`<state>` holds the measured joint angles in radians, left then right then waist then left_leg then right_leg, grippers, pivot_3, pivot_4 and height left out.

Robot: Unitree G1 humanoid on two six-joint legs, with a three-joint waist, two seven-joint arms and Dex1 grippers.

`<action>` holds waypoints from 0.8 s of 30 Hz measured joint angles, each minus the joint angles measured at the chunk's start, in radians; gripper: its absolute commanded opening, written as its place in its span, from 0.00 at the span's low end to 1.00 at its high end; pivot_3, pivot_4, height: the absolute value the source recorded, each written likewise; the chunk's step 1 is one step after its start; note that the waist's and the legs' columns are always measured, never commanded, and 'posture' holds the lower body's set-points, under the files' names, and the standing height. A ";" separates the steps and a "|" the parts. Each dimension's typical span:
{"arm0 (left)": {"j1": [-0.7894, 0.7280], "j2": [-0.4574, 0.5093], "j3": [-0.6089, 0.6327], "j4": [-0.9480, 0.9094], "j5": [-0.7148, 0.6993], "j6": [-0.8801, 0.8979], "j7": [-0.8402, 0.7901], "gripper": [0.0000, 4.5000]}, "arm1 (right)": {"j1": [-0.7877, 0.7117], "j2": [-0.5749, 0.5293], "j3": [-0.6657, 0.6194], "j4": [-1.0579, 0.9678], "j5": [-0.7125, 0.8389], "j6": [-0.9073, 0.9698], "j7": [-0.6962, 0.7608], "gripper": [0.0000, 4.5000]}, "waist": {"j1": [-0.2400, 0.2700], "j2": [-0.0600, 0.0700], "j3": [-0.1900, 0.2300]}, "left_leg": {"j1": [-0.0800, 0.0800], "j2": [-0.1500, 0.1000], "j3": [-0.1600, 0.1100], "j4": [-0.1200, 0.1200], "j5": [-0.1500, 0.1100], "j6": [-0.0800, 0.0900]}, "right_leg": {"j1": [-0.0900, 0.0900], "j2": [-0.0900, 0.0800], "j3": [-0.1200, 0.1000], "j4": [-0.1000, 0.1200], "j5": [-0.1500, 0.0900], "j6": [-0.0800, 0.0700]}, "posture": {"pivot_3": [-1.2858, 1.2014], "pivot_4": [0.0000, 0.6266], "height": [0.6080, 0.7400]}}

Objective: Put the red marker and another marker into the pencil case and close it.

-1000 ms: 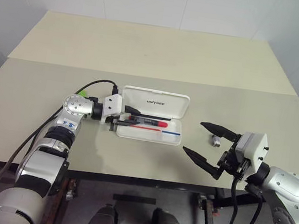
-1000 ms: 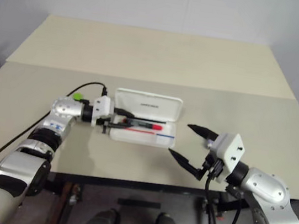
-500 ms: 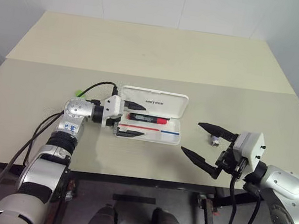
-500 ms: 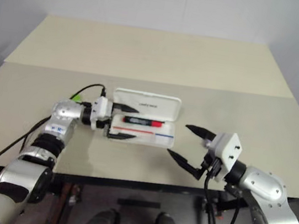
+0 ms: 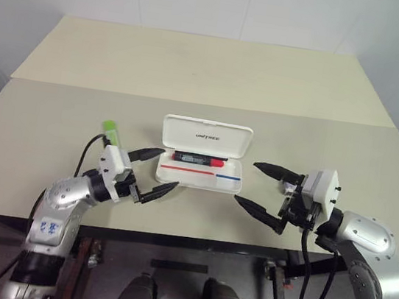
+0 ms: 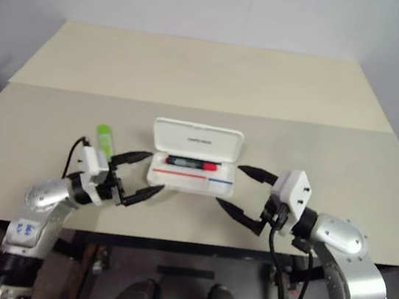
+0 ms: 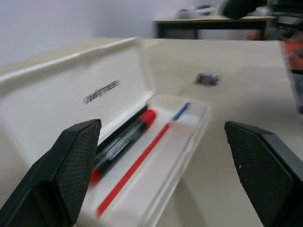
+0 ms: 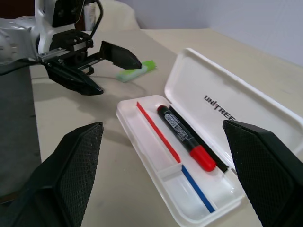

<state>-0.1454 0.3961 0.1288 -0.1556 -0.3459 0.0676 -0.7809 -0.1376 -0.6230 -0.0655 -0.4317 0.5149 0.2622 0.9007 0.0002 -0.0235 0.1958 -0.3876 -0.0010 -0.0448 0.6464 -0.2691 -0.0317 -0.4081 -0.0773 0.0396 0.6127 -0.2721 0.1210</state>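
Lying in open pencil case (image 5: 199, 178): red marker (image 5: 197, 159)

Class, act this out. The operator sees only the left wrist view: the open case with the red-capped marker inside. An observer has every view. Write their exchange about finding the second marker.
Operator: Where is the other marker?
Observer: The light-green marker lies on the table, outside the pencil case, on the robot's left of it.
Operator: What about the other arm?
Observer: The right pincer is open and empty at the opposite end of the case.
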 measured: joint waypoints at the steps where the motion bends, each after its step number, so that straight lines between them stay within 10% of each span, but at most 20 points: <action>1: 0.011 -0.018 0.021 -0.021 0.005 0.019 0.059 0.99 | -0.003 0.000 0.003 0.004 0.000 -0.001 0.005 0.95 | 0.001 0.000 0.000 | 0.000 0.000 0.000 0.000 0.000 0.000 | 0.000 0.000 0.000 0.000 0.000 0.000 | 0.52 0.24 1.00; 10: 0.023 -0.128 0.138 -0.072 0.135 0.223 0.562 0.99 | -0.044 0.013 0.024 0.041 -0.002 -0.004 0.033 0.95 | -0.001 0.000 0.000 | 0.000 -0.002 0.000 0.000 0.000 0.000 | 0.000 0.000 0.000 0.000 0.001 0.001 | 0.52 0.24 1.00; 24: -0.135 -0.181 0.102 0.047 0.176 0.437 0.781 0.99 | -0.051 0.015 0.031 0.046 -0.010 -0.003 0.027 0.95 | -0.001 0.000 0.000 | 0.000 -0.002 0.000 -0.001 0.000 -0.001 | 0.000 0.000 -0.001 -0.001 0.001 0.001 | 0.52 0.24 1.00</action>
<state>-0.2802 0.2151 0.2313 -0.1086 -0.1697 0.5049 0.0003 -0.1890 -0.6076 -0.0348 -0.3860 0.5045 0.2591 0.9276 -0.0003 -0.0236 0.1958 -0.3879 -0.0034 -0.0445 0.6457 -0.2692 -0.0322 -0.4080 -0.0769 0.0390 0.6114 -0.2714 0.1220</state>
